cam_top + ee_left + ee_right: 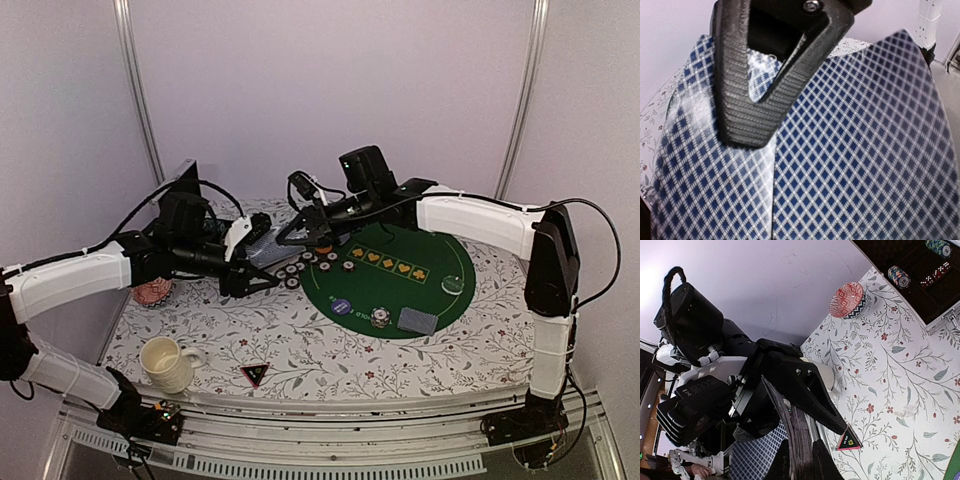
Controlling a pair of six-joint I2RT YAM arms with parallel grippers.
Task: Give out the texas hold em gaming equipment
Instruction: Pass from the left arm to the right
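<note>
Partway through, I'd say. Some gear is set out on the green felt mat (pixel 400 292): a blue button (pixel 342 306) and a chip stack (pixel 380 318) near its front edge, and a small pile of cards (pixel 417 320) just beside them. A cluster of poker chips (pixel 303 265) sits at the mat's left edge and looks not yet shared out. Off the mat, the black triangular marker (pixel 254 374) lies near the table's front edge, not far from the cream mug (pixel 165 362). The dealing looks mostly left to do.

The deck of cards (pixel 265 248) is up in the air over the back-left of the table, between the two arms. Backs are blue-and-white diamond check. It's a thick stack, with the top cards slightly offset. The right gripper (pixel 802 462) looks pinched on the deck's edge. The left gripper (pixel 258 266) has a finger flat on the card backs; can't tell if it's gripping or letting go.
</note>
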